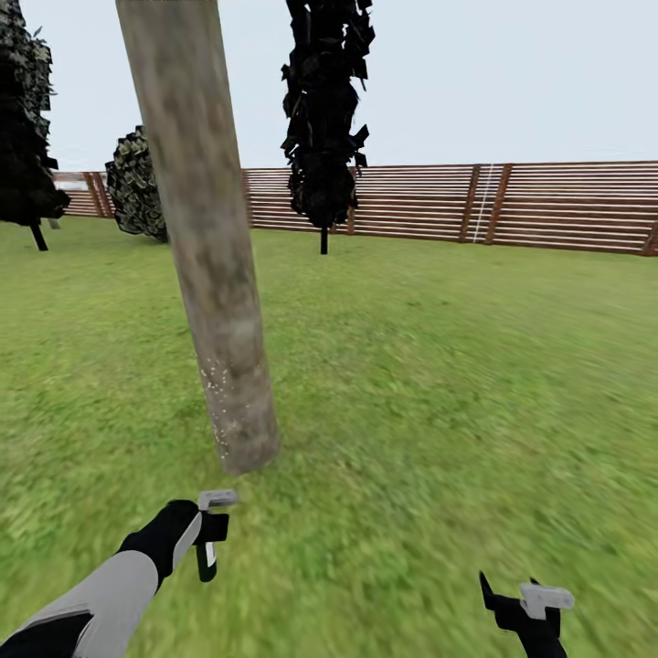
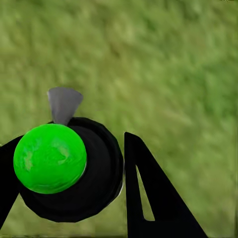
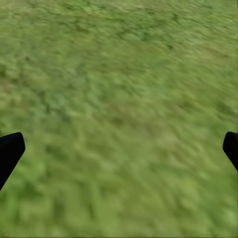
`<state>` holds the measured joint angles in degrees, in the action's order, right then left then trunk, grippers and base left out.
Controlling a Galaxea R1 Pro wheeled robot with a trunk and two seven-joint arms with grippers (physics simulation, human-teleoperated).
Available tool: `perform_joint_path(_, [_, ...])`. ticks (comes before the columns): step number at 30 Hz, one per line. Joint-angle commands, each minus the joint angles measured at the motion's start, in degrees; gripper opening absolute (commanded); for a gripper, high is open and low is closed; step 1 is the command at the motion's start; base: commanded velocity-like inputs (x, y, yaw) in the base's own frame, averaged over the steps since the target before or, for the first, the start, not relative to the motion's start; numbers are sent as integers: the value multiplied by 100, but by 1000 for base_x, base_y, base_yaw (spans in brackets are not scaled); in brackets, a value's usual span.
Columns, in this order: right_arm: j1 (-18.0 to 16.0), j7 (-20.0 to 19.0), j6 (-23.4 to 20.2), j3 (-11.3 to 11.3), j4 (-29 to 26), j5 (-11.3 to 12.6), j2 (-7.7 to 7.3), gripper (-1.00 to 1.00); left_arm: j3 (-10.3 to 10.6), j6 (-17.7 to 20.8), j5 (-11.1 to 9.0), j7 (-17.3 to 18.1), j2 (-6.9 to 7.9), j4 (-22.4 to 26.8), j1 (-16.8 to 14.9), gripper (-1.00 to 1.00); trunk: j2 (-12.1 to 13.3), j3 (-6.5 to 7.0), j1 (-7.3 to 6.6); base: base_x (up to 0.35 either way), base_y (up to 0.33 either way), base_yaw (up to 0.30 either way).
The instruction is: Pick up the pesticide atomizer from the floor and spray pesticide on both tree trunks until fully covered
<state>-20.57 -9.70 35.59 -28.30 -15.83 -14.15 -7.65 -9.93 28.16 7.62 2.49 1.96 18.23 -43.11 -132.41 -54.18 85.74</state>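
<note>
Mottled grey-brown tree trunk [image 1: 215,274], white-specked low down, stands just ahead of left pincer [image 1: 208,539]. Left pincer is clamped on round black atomizer [image 2: 74,171]; right pincer [image 1: 535,608] spread apart over blurry grass [image 3: 119,99].

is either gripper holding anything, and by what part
The left gripper holds the pesticide atomizer, jaws clamped on its dark body below the green cap. The right gripper holds nothing.

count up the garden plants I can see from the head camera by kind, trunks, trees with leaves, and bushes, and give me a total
Bare tree trunk: 1
Leafy trees: 2, one by the fence, one at the picture's left edge
Round bush: 1
Total: 4
</note>
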Motion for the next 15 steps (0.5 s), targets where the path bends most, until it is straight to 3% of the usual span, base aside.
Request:
perform_joint_path(1, [0, 0, 0, 0, 0, 0, 0, 100, -3, -1, 0, -8, -1, 1, 0, -100, 0, 0, 0, 6, -273, 277])
perform_joint_path(7, [0, 1, 0, 0, 1, 0, 0, 100, -9, -11, -1, 17, -47, 0, 4, -100, 0, 0, 0, 106, -270, 267])
perform_joint_path(15, [0, -5, -3, 0, 1, 0, 0, 100, -16, -13, 2, 15, -73, 5, 4, -100, 0, 0, 0, 167, -252, 27])
